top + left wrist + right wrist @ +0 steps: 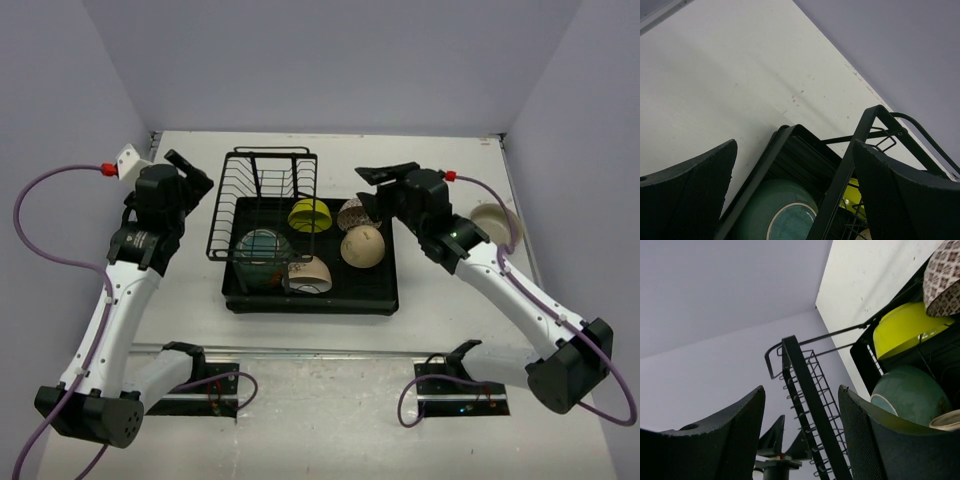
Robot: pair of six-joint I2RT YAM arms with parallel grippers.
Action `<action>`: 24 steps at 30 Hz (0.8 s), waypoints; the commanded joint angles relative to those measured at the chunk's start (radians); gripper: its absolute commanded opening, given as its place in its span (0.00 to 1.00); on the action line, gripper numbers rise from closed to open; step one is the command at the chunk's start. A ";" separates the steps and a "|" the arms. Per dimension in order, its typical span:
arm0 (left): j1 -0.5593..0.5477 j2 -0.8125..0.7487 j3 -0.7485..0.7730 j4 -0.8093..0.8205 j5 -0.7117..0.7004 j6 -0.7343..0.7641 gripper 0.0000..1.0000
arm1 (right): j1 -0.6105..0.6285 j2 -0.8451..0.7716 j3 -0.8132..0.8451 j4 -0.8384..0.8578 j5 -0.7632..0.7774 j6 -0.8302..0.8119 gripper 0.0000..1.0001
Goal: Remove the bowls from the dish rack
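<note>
Left tool [195, 172] released, empty — right tool [372, 188] released too; five bowls [362, 246] in dish rack [310, 303].

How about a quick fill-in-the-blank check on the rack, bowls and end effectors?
The dish rack holds ___ bowls.
The beige bowl sits on the table, to the rack's ___.
The left end effector and right end effector are both ___ and empty.
Missing words: five; right; open.
</note>
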 commanded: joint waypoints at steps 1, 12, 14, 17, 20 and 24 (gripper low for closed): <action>0.005 0.000 0.039 0.005 0.006 -0.017 0.96 | -0.002 -0.055 -0.075 0.008 0.148 0.065 0.60; 0.007 0.000 0.016 0.033 -0.017 -0.046 0.96 | 0.004 -0.083 -0.270 0.126 0.180 0.082 0.54; 0.007 0.005 0.020 0.029 -0.017 -0.048 0.96 | 0.004 -0.072 -0.273 0.132 0.179 0.084 0.54; 0.007 0.000 0.022 0.029 -0.022 -0.048 0.96 | 0.004 -0.043 -0.275 0.152 0.173 0.094 0.53; 0.007 -0.001 0.030 0.023 -0.028 -0.045 0.96 | 0.003 -0.003 -0.269 0.175 0.169 0.097 0.53; 0.007 -0.006 0.043 0.013 -0.044 -0.034 0.96 | 0.003 0.049 -0.250 0.192 0.156 0.114 0.53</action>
